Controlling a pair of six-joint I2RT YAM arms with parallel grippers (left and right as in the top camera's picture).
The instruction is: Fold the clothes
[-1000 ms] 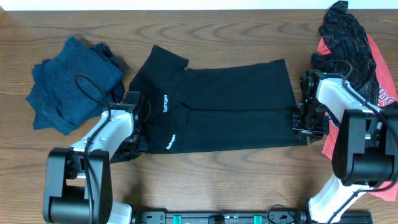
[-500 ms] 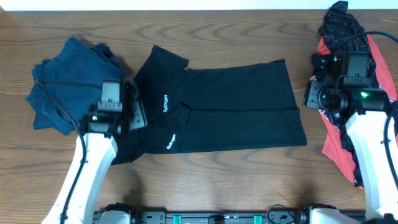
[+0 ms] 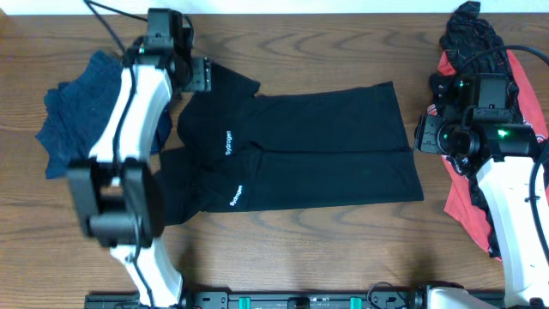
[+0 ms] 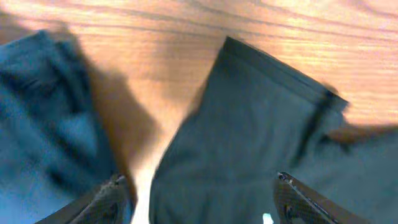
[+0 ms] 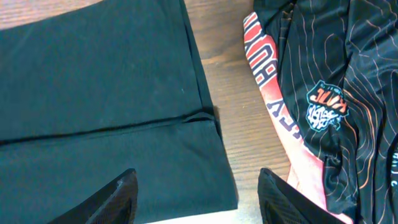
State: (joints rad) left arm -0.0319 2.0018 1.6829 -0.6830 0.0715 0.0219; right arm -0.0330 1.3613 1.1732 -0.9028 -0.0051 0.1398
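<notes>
Overhead: black T-shirt (image 3: 300, 150) lies folded lengthwise on table (image 3: 343, 249), left gripper (image 4: 199, 180) over its sleeve (image 4: 261, 124) and right gripper (image 5: 196, 186) over its hem (image 5: 189, 93) both open and empty; risk: a shallow pinch catches one layer only and drags the fold askew.

The only furniture in view is a wooden table (image 3: 300, 249), its top mid-brown with darker wavy grain running mostly along its length. Along the far edge, at the top of the overhead view, lies a thin pale strip (image 3: 343, 5); whether it is wall or floor cannot be told. The light falls evenly from above and leaves soft shadows on the wood. In the left wrist view the bare wood glows a warm orange.
</notes>
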